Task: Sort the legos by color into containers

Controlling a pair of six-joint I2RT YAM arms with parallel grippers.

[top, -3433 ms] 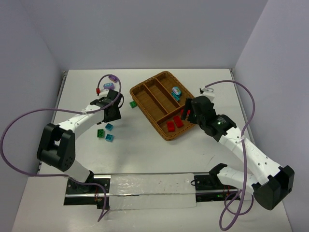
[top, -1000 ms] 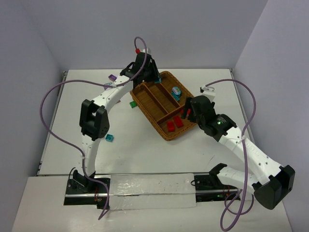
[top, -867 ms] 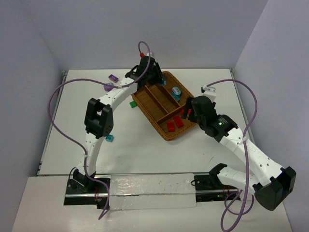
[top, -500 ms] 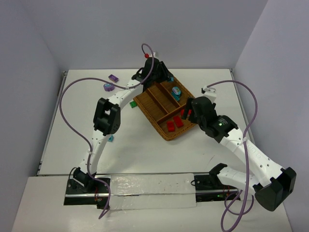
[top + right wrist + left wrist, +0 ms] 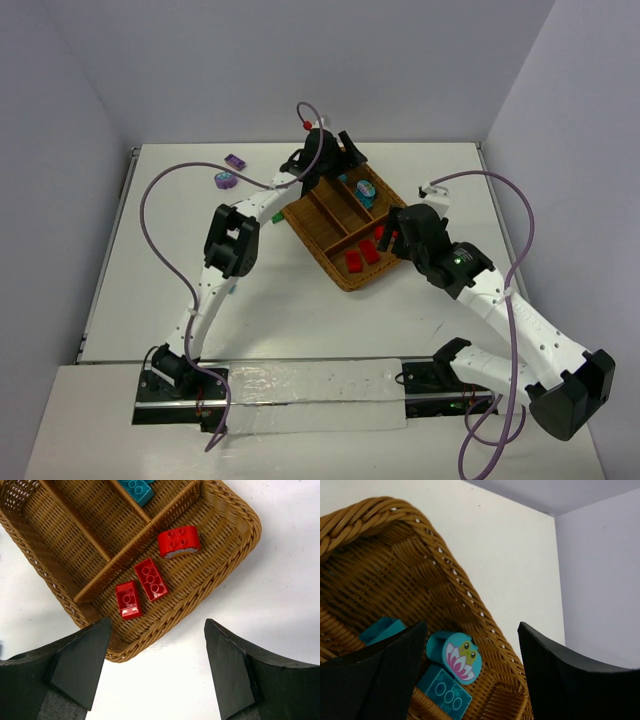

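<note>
The left tool [image 5: 347,158] hangs over the far end of the wicker tray [image 5: 342,284], its jaws apart with nothing between them. In its wrist view the two dark fingers [image 5: 395,670] frame the right-hand long compartment, where three teal legos lie: a round teal lego [image 5: 457,655] with a flower picture on its face, a flat teal brick [image 5: 444,696] touching it, and a third teal piece [image 5: 382,629] partly behind the left finger. The right tool [image 5: 390,236] hovers at the near right side of the tray, jaws also apart and empty.

Below the right tool, the crosswise compartment holds three red legos [image 5: 150,579]: two flat bricks side by side and one rounded one apart from them, nearer the tray's corner. Beyond the divider a teal brick [image 5: 137,487] is cut off by the top edge of that view.

On the white counter [image 5: 300,320], two purple legos [image 5: 235,161] lie well apart from the tray at the far left. One green lego [image 5: 276,215] sits just beside the tray's left edge, mostly hidden by the left arm [image 5: 225,245], which crosses the tray's left corner. Purple cables [image 5: 150,200] loop above the counter. The two left-hand long compartments are partly covered by the arm; what can be seen of them is empty.
</note>
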